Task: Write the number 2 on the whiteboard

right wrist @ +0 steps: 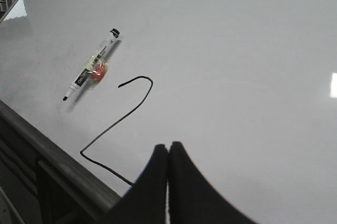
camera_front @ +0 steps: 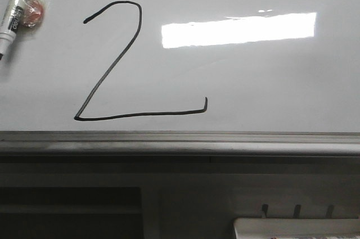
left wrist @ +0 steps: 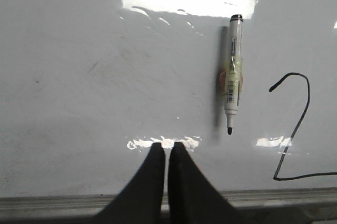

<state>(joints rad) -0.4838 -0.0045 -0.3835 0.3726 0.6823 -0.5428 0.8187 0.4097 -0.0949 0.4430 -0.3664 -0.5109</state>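
Note:
A black number 2 is drawn on the whiteboard, with a hooked top, a long diagonal and a flat base. Part of it shows in the left wrist view and in the right wrist view. A marker pen with an uncapped black tip and an orange pad taped to it lies on the board left of the 2; it shows in the left wrist view and right wrist view. My left gripper is shut and empty, near the board's rail. My right gripper is shut and empty over the board.
The grey metal rail runs along the board's near edge. A white tray sits below it at the lower right. A bright rectangular light reflection lies right of the 2.

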